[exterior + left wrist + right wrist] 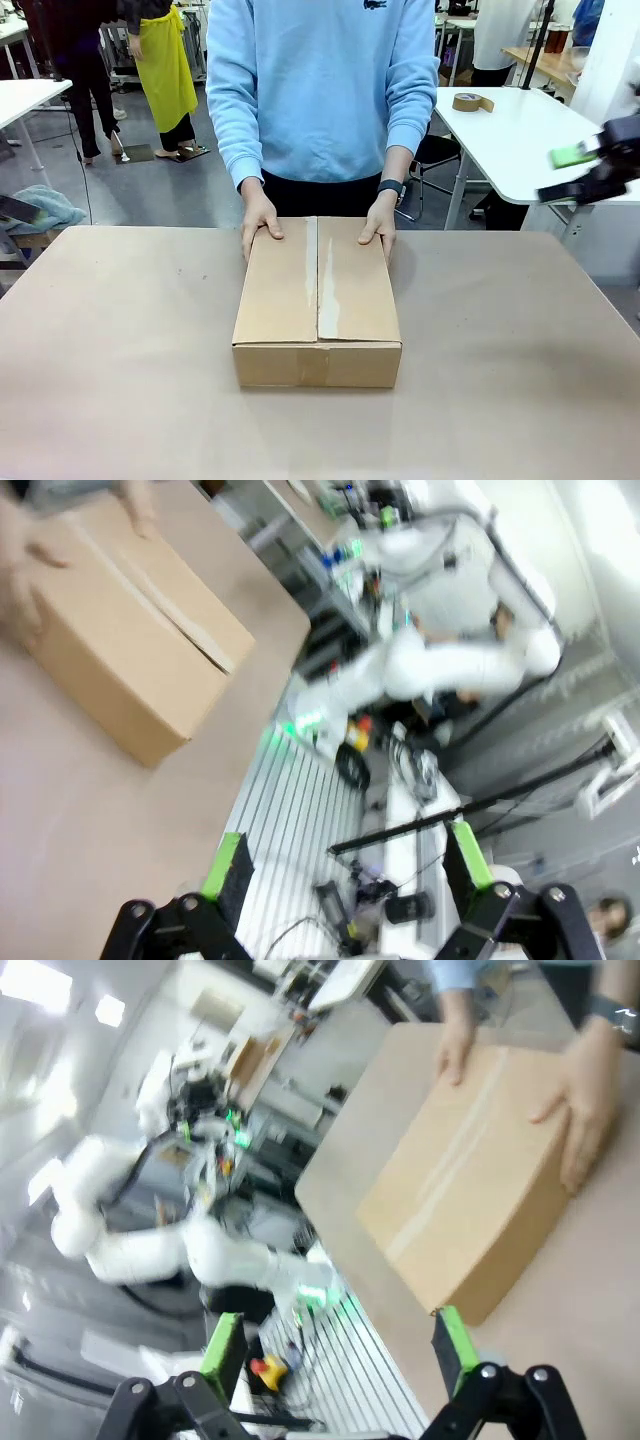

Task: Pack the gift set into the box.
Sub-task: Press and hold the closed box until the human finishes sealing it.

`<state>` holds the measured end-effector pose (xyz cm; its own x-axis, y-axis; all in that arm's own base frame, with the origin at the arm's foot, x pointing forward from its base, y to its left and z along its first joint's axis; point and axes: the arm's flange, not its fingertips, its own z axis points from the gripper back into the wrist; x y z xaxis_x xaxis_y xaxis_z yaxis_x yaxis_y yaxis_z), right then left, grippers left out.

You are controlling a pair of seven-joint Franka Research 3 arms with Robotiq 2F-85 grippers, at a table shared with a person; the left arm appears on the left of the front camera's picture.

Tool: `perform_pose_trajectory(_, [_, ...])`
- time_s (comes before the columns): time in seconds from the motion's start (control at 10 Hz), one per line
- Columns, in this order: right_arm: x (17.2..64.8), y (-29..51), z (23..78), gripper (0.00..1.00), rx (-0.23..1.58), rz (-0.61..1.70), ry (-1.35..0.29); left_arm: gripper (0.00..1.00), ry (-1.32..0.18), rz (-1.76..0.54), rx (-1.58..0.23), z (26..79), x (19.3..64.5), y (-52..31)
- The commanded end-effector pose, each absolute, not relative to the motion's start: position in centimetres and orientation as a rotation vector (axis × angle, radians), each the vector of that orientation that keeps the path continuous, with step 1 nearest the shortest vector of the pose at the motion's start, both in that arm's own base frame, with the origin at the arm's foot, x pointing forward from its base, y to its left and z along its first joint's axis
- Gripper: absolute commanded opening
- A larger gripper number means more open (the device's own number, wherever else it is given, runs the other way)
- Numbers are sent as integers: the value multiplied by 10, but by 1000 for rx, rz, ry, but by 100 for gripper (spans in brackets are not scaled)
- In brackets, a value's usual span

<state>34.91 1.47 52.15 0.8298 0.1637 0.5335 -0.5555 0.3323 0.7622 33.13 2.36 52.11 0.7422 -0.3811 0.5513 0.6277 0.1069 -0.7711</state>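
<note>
**Inspector:** Position of the box (pixel 318 300)?

**Assistant:** Middle of the table (pixel 120 350), flat on its base, long side running away from the robot. The top flaps are down and the centre seam is shut, with a pale streak along it. What is inside cannot be told.

**Inspector:** Any contact with it?

**Assistant:** Only the person at the far side. Their right hand (pixel 258 218) lies palm down on the far corner at picture left. Their left hand (pixel 380 225), with a dark watch at the wrist, lies on the far corner at picture right.

**Inspector:** Left gripper (pixel 345 855)?

**Assistant:** Jaws wide, nothing between the green pads. It hangs off the table's side, well apart from the box, which shows at the upper left of its wrist view.

**Inspector:** Right gripper (pixel 565 172)?

**Assistant:** At the right edge of the front view, raised above table level and beyond the table's side, well apart from the box. Jaws wide, nothing held. Its wrist view confirms this.

**Inspector:** Other items?

**Assistant:** A roll of brown tape (pixel 472 102) on the white table (pixel 520 150) behind the person.
</note>
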Motion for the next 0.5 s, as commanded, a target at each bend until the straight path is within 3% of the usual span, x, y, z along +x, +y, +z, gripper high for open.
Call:
perform_pose_trajectory(0.0, [359,98,500,100,1178,908,-454,100,-342,-1127,-1149,493,315,-60])
perform_pose_trajectory(0.1, [357,124,478,100,1226,981,-456,100,-354,-1198,-1075,466,307,-81])
perform_pose_trajectory(0.2, [362,110,469,100,1042,835,-389,100,-210,-1043,-1037,469,308,-67])
perform_pose_trajectory(0.3, [341,113,505,100,1133,855,-390,100,-248,-1101,-1123,496,311,-74])
perform_pose_trajectory(0.4, [341,113,505,100,1133,855,-390,100,-248,-1101,-1123,496,311,-74])
